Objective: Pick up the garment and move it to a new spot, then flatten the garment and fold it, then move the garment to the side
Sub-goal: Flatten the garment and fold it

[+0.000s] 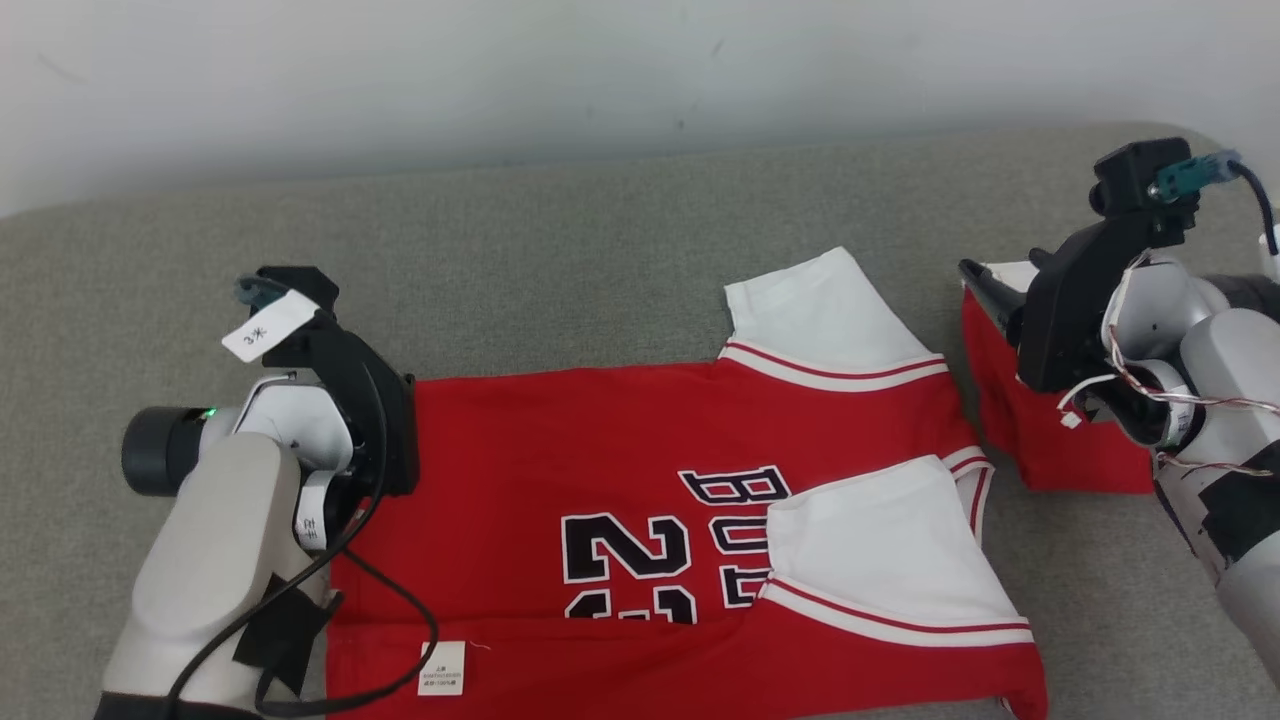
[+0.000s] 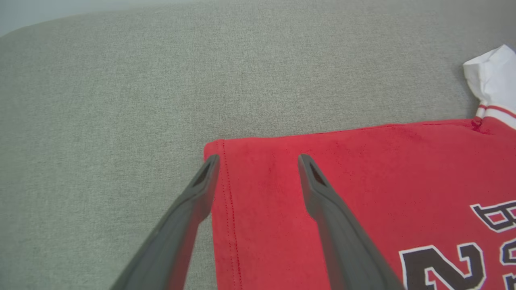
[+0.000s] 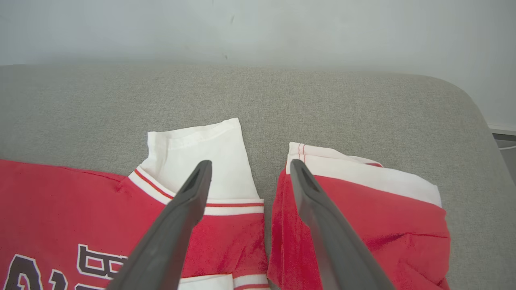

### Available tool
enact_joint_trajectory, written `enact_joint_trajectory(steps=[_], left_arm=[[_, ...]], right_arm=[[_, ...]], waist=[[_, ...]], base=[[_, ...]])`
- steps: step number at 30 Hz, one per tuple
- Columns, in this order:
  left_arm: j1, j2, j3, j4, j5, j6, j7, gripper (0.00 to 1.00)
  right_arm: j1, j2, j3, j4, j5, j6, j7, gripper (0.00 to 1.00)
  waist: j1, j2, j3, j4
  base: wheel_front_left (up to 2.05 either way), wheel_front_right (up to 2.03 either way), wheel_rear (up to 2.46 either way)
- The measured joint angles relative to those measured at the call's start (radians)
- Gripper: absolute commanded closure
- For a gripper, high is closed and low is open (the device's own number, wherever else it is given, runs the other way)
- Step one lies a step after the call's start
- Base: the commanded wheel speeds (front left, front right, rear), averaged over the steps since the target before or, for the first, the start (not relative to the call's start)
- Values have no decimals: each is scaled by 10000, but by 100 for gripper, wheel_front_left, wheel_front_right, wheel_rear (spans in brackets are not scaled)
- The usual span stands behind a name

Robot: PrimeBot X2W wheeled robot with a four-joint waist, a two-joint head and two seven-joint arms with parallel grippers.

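1. Left gripper [image 2: 258,161] hovered with its two dark fingers [image 2: 322,209] spread apart at the jersey's hem corner, pinching nothing. In the left wrist view one tip sat at the stitched edge and the other over the red cloth.
2. Right gripper [image 3: 250,165] was likewise held wide and gripped nothing. In the right wrist view one finger lay over the far white sleeve [image 3: 209,161] and the other over a second red piece [image 3: 363,225] with a white band.
3. Spread across the grey cushion [image 1: 600,230] between the two arms was the red jersey [image 1: 560,450], its hem toward the robot's left and its shoulders toward the right.
4. Black, white-edged numerals and letters [image 1: 690,540] showed on its chest, partly covered.
5. Its near white sleeve [image 1: 880,560] lay folded over the chest. The strip of red along the near edge appeared turned over, with a small white label [image 1: 441,668] on it.
6. That second red piece lay just beside the jersey's shoulder end, with a narrow gap of cushion between them.
7. On the left wrist mount a white paper tag [image 1: 268,326] stuck out, and a black cable [image 1: 400,620] looped from that arm over the jersey's near corner.
8. Behind the cushion stood a pale wall [image 1: 600,70].
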Motion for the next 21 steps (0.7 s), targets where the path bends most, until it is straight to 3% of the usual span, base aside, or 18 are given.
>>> enact_joint_trajectory(steps=[9, 21], left_arm=[[-1500, -318, -408, 629, 301, 123, 642, 0], [-2215, -750, -591, 1753, 215, 0, 447, 0]], right_arm=[[-967, -493, -245, 318, -184, -184, 332, 0], [-1680, -380, 42, 1383, -474, -136, 347, 0]], waist=[[1, 1, 1273, 703], [0, 1, 2222, 1787]], base=[[0, 0, 0], [0, 0, 0]])
